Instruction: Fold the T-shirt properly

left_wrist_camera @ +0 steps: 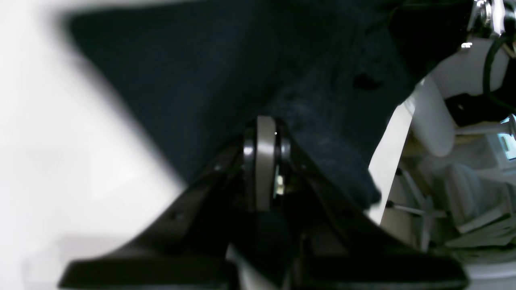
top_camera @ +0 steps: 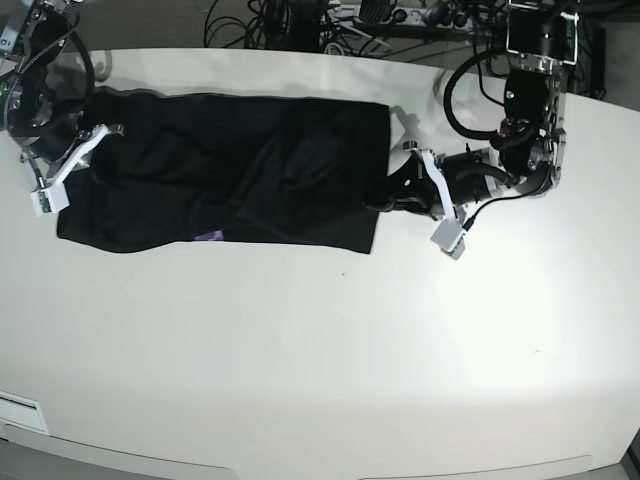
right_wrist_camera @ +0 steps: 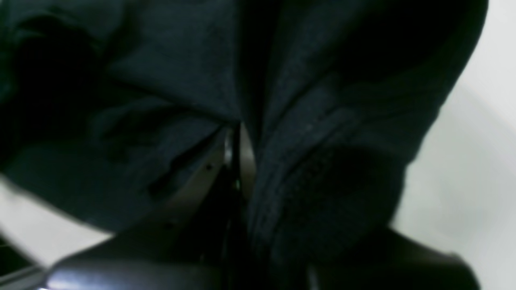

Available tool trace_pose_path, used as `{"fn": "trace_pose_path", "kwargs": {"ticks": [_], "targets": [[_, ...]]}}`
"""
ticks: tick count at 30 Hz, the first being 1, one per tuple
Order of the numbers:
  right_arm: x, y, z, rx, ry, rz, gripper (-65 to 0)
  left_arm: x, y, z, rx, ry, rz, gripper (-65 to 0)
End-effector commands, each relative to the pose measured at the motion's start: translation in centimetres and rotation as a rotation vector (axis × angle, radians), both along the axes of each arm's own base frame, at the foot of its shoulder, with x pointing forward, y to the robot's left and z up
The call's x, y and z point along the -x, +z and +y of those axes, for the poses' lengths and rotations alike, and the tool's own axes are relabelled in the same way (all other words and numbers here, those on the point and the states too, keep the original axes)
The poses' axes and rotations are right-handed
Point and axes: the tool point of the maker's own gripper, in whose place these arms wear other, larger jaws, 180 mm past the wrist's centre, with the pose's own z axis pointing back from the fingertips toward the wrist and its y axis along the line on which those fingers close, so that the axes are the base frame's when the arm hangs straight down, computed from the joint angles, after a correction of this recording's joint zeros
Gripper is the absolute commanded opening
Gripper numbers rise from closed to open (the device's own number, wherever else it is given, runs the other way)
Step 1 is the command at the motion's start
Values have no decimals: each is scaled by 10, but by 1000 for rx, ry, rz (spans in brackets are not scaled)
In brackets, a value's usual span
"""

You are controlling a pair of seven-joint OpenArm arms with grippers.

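Observation:
The black T-shirt (top_camera: 240, 170) lies folded in a long band across the far part of the white table (top_camera: 320, 360). A sliver of purple print (top_camera: 210, 236) peeks out at its near edge. My left gripper (top_camera: 383, 197) is at the band's right edge. In the left wrist view its jaws meet at the tip (left_wrist_camera: 266, 125), shut, with dark cloth (left_wrist_camera: 181, 80) bunched around them. My right gripper (top_camera: 95, 135) sits at the band's left end. In the right wrist view its jaws (right_wrist_camera: 238, 133) are shut, with folds of the shirt (right_wrist_camera: 161, 60) draped over both sides.
Cables (top_camera: 300, 20) and gear lie behind the table's far edge. The left arm's body (top_camera: 520, 150) stands over the far right of the table. Clutter (left_wrist_camera: 463, 201) beyond the table edge shows in the left wrist view.

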Motion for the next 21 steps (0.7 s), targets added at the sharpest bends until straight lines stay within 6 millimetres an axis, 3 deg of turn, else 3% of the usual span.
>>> {"fn": "trace_pose_path", "kwargs": {"ticks": [1, 6, 9, 11, 16, 21], "targets": [[-9, 15, -14, 60, -10, -47, -650, -7, 13, 1, 6, -11, -49, -605], [-10, 27, -69, 274, -104, -8, -650, -12, 17, 2, -1, -15, -61, -589], [-14, 40, -80, 306, -132, -21, -650, -9, 14, 2, -2, -15, -53, -589], [-20, 52, -63, 247, -94, -63, -650, -7, 13, 2, -2, -15, -46, -589], [-30, 93, 5, 43, 68, -222, -650, 2, 5, 2, -1, -15, -18, -590], [-25, 99, 55, -125, 139, -313, -650, 10, -2, 2, -1, -16, 6, -590]]}}
